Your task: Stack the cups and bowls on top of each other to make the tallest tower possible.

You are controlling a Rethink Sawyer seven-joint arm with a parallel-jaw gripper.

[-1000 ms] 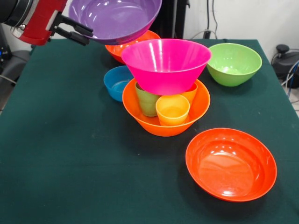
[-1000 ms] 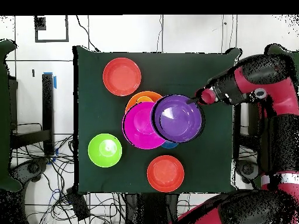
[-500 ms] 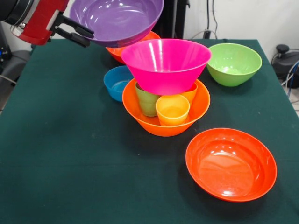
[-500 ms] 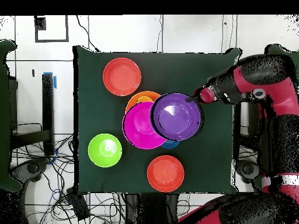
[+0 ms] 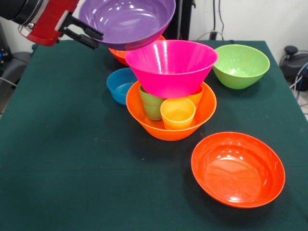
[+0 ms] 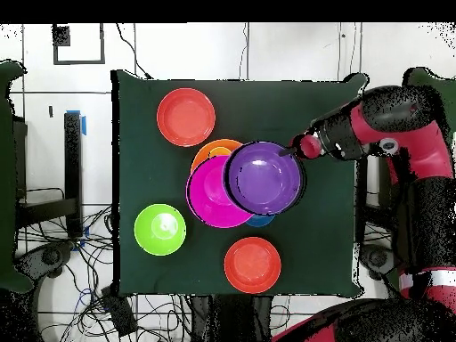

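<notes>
front view, gripper (image 5: 91,34) gripping purple bowl (image 5: 127,21), above pink bowl (image 5: 171,65)

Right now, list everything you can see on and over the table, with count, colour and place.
Light orange bowl: one, table centre, tower base.
Cups: three inside it, green, yellow, orange.
Pink bowl: one, resting on the cups.
Purple bowl: one, held in the air beside the pink bowl.
Blue bowl: one, small, beside the base.
Lime green bowl: one, far side.
Red-orange bowls: two, one near, one behind the tower.
Table: one, dark green.
Gripper: one, clamped on the purple bowl's rim.
</notes>
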